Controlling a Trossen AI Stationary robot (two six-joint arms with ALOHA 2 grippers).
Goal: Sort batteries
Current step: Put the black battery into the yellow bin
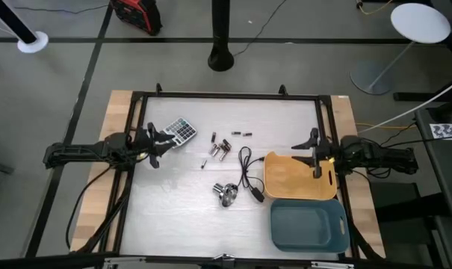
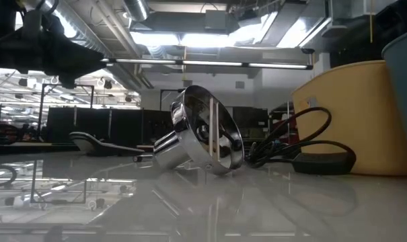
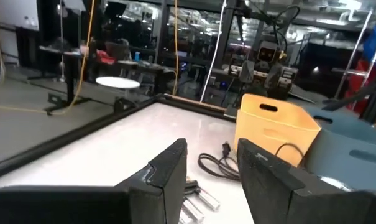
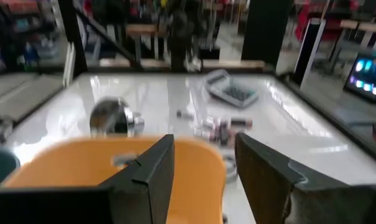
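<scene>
Left gripper (image 1: 157, 143) hovers at the left side of the white table (image 1: 181, 198), just in front of the calculator (image 1: 180, 131), and in its wrist view the two dark fingers (image 3: 169, 174) stand parted with nothing between them. Over on the right, the right gripper (image 1: 314, 153) hangs above the edge of the yellow bin (image 1: 296, 179), jaws spread too, and empty.

Now the batteries (image 1: 220, 148): they lie loose in a little scatter near the middle of the table, between the calculator and the black cable (image 1: 246, 168). A clump of silvery ones sits together, a thin one (image 1: 204, 162) lies a touch nearer the front edge, and a few small dark ones (image 1: 241, 134) rest toward the far edge. None is in either bin. From the left wrist, a couple of silvery cells (image 3: 197, 199) show right between the fingers, with the cable (image 3: 215, 165) just past them and the yellow bin (image 3: 275, 127) beyond. The right wrist view picks out the battery cluster (image 4: 219, 129) across the table, the calculator (image 4: 231, 92) behind it.

Shiny metal knob piece (image 1: 226, 193) lies in front of the batteries, tipped on its side in the low view (image 2: 200, 131), cable coiled just beside it (image 2: 304, 151). Teal bin (image 1: 308, 224) sits at the front right corner, touching the yellow one.
</scene>
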